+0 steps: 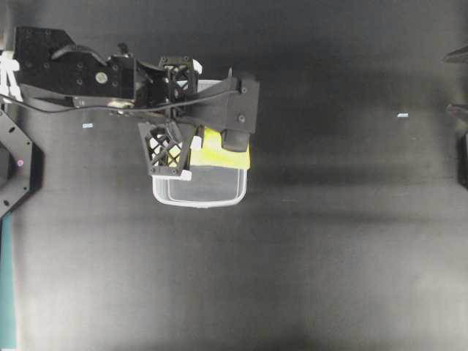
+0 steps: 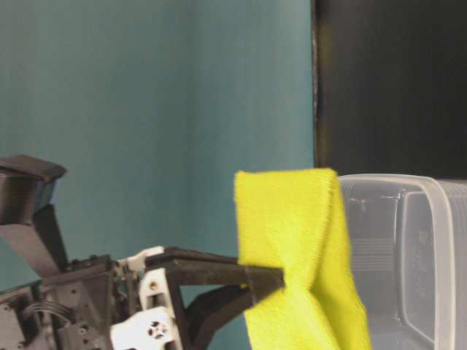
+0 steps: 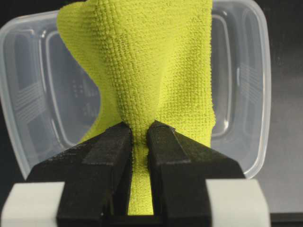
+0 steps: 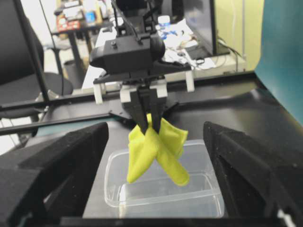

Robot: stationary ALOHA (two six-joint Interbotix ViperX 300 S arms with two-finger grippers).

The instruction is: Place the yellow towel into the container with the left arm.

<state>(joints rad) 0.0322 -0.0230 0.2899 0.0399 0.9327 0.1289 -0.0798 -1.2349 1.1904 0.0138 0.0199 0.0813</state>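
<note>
The yellow towel (image 1: 219, 152) hangs bunched from my left gripper (image 3: 138, 130), which points down and is shut on the towel's upper fold. The clear container (image 1: 197, 203) sits on the black table right under it. In the right wrist view the towel (image 4: 156, 153) dangles in two drooping folds over the container's opening (image 4: 161, 201), with the left gripper (image 4: 147, 122) above. The table-level view shows the towel (image 2: 299, 240) next to the container's wall (image 2: 438, 191). My right gripper (image 4: 154, 146) is wide open and empty, far to the right, facing the container.
The left arm's black body and lattice gripper frame (image 1: 164, 146) cover the container's far and left rim from above. A teal wall (image 2: 146, 109) stands behind the table. Small white tape marks (image 1: 401, 115) lie on the black tabletop.
</note>
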